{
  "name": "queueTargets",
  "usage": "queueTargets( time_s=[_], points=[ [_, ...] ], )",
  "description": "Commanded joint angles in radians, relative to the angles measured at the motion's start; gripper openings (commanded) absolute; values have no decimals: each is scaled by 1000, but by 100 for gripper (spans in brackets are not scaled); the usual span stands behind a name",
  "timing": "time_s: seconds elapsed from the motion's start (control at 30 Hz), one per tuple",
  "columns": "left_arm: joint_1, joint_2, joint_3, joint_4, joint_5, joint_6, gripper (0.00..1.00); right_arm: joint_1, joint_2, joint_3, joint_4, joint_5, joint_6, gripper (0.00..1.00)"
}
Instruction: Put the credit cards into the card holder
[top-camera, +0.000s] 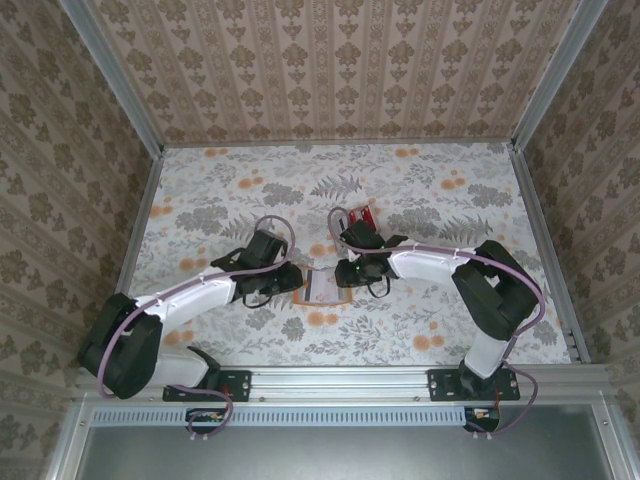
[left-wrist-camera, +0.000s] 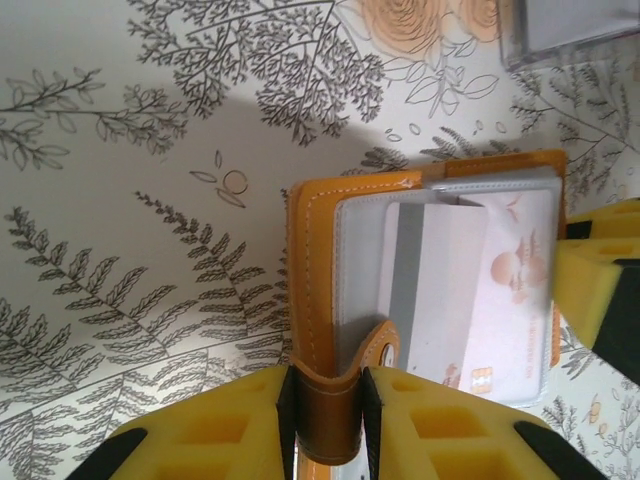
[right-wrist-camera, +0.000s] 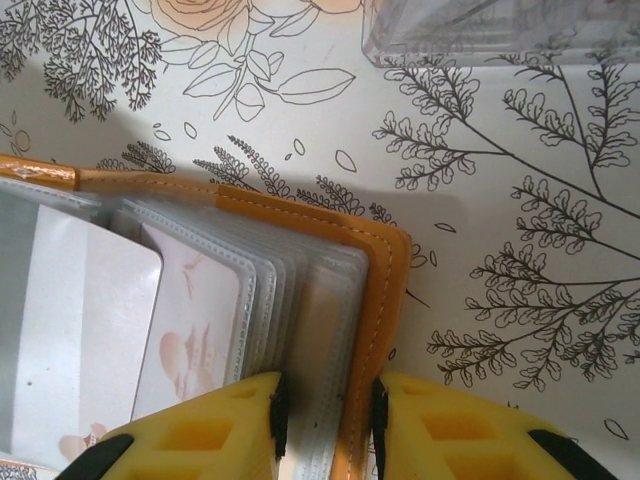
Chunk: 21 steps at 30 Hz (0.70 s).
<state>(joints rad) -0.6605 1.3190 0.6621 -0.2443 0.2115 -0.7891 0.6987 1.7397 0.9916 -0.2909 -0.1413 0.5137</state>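
Note:
The orange-tan card holder (top-camera: 326, 287) lies open on the table between my two grippers. My left gripper (left-wrist-camera: 325, 385) is shut on its clasp strap at the cover's edge. My right gripper (right-wrist-camera: 325, 400) is part open around the other cover (right-wrist-camera: 385, 290) together with several clear sleeves. A whitish credit card with a grey stripe (left-wrist-camera: 440, 290) lies on the open pages, and beside it a pale card with pinkish marks (left-wrist-camera: 515, 280) sits in a sleeve. Red credit cards (top-camera: 367, 214) stand behind the right gripper.
A clear slotted stand (right-wrist-camera: 500, 30) sits just beyond the card holder and holds the red cards. The floral table covering (top-camera: 450, 200) is walled by patterned panels on three sides. A metal rail (top-camera: 350, 380) runs along the near edge.

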Motion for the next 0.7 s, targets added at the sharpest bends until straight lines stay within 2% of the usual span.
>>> queueTargets(
  time_s=[0.0, 0.17, 0.23, 0.33, 0.43, 0.67],
  points=[
    [-6, -19, 30, 53, 40, 30, 26, 0, -80, 31, -40, -33, -49, 31],
    [7, -14, 13, 59, 36, 24, 26, -33, -161, 64, -87, -61, -90, 32],
    [10, -14, 13, 62, 37, 23, 26, -31, -162, 66, -60, -143, -86, 30],
    [14, -9, 16, 62, 38, 24, 26, -24, -115, 55, -13, -218, -50, 22],
    [13, -7, 16, 64, 40, 24, 26, -20, -66, 35, 31, -238, -15, 15],
    [13, -9, -3, 74, 37, 18, 26, -2, 23, 41, 59, -264, 10, 12]
  ],
)
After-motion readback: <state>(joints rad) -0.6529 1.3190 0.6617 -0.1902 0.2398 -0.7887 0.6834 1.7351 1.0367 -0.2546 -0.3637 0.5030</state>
